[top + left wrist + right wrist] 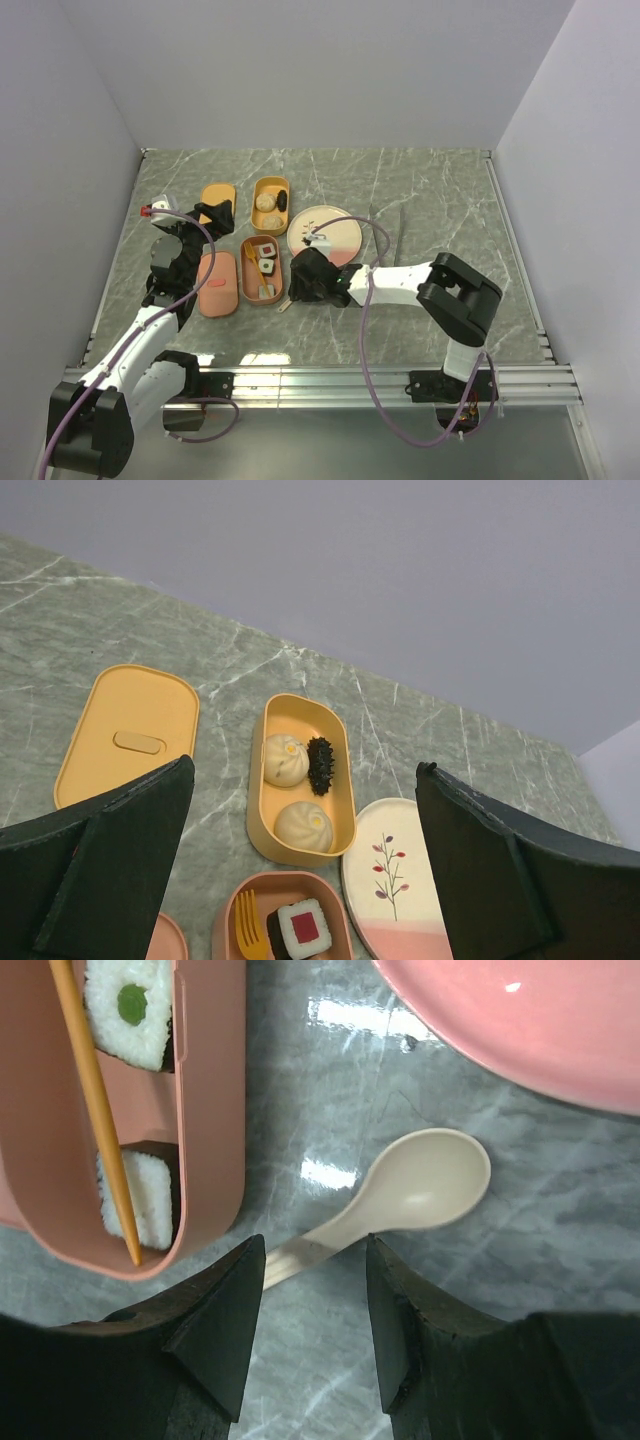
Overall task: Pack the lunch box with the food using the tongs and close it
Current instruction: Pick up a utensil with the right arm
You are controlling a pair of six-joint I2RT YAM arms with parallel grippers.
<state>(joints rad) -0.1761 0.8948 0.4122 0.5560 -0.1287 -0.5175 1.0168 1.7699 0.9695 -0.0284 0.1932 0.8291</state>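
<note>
Food looks all packed: buns (285, 760) and dark piece (320, 765) in the yellow tray (256, 810) just right of my left end effector (305, 768), sushi rolls (130, 1005) in the pink tray (210, 1110) just left of my right end effector (312, 1250). Tongs (398, 232) lie unheld on the bench (440, 190), well beyond it. Left spread wide, empty. Right half spread astride the spoon (420, 1185) handle. Yellow lid (128, 735) and pink lid (217, 283) off, so closing remains. Fork (95, 1110) inside may foul the lid.

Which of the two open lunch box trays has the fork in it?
The pink oval tray: the orange fork lies among its white sushi rolls. The yellow oval tray holds only two beige balls and a dark piece.
</note>
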